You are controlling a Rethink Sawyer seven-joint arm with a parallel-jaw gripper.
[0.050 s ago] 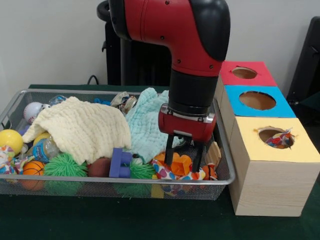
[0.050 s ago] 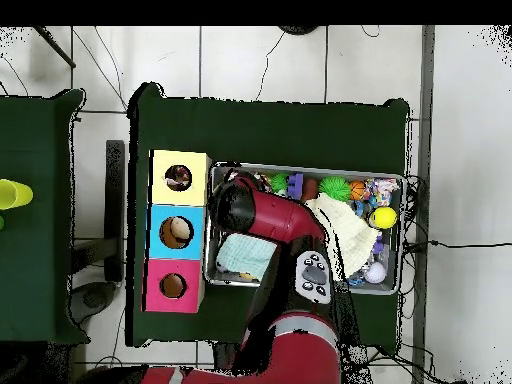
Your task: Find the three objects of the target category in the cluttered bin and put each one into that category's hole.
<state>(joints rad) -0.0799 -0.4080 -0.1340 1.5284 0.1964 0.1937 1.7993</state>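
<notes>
Wire bin (image 1: 220, 150) taken as landmark. Gripper (image 1: 183, 161) is down inside the bin's box-side end, fingers (image 1: 169, 150) spread apart with nothing between them, tips poised over an orange-and-patterned cloth bundle (image 1: 180, 167) lying against the bin's front rim.

Crowding the gripper: a pale teal cloth (image 1: 147, 122) just behind and beside it, a wooden block (image 1: 214, 152) between it and the bin's end wall, a purple block (image 1: 120, 164) and a green spiky ball (image 1: 141, 171) on its other side along the front rim. A cream knitted cloth (image 1: 82, 127) drapes over the bin's middle and hides whatever is under it.

Far end of bin from the boxes: yellow ball (image 1: 10, 141), white ball (image 1: 33, 111), small basketball (image 1: 33, 168), a second green spiky ball (image 1: 65, 165), plastic bottle (image 1: 46, 148). A brown ball (image 1: 99, 167) sits beside the purple block.

Little free floor shows in the bin; the bin's end wall stands close to the boxes.

Three boxes beside the bin, one hole each: yellow box (image 1: 280, 150), nearest the bin's front corner, with patterned cloth showing in its hole (image 1: 276, 137); blue box (image 1: 257, 101); red box (image 1: 246, 74). Which items belong to the target category cannot be told.
</notes>
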